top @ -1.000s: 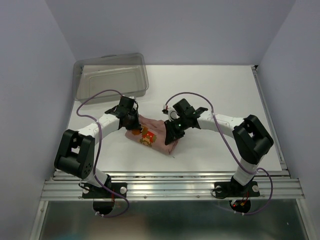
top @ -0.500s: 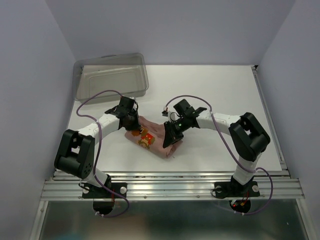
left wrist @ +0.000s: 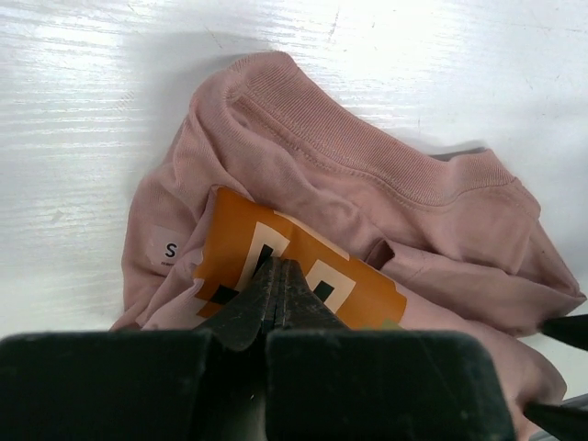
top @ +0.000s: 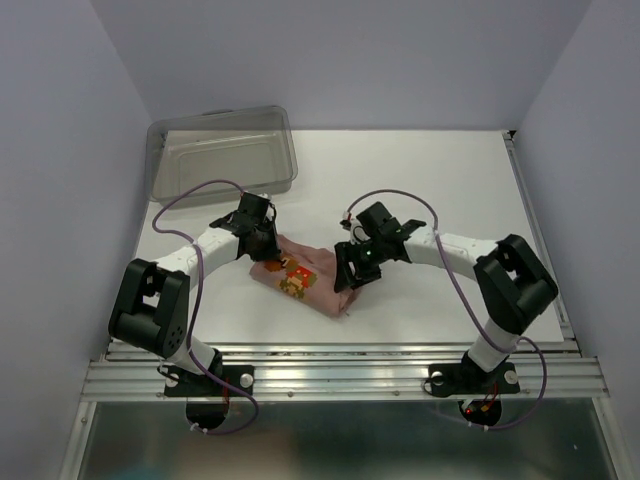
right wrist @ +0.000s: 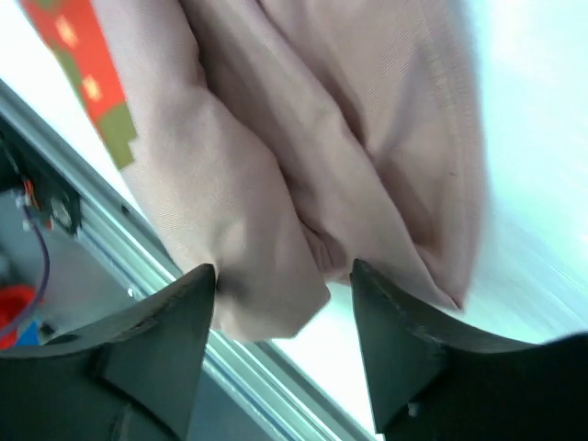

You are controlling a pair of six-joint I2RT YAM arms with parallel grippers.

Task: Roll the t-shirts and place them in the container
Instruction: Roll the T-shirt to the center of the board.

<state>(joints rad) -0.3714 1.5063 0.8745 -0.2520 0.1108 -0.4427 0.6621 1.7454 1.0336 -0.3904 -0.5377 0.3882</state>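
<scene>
The dusty-pink t-shirt point(top: 312, 282) lies as a bunched roll on the white table point(top: 430, 180), its orange and white print point(top: 293, 282) facing up. My left gripper point(top: 268, 250) is at the roll's left end. In the left wrist view its jaws are pressed together, the left gripper point(left wrist: 278, 266) tip resting on the print point(left wrist: 234, 239) below the ribbed collar point(left wrist: 367, 156). My right gripper point(top: 348, 278) is at the roll's right end. In the right wrist view the right gripper point(right wrist: 283, 271) stands open astride a bulge of the t-shirt point(right wrist: 266, 138), the left finger point(right wrist: 165, 340) touching the cloth.
A clear grey plastic bin point(top: 222, 150) stands at the table's back left corner. The aluminium rail point(top: 340, 360) runs along the near edge, close below the roll and also seen in the right wrist view as the rail point(right wrist: 110, 239).
My right gripper has opened and let go of the roll's right end, shifting slightly right. The left gripper has stayed shut in place.
</scene>
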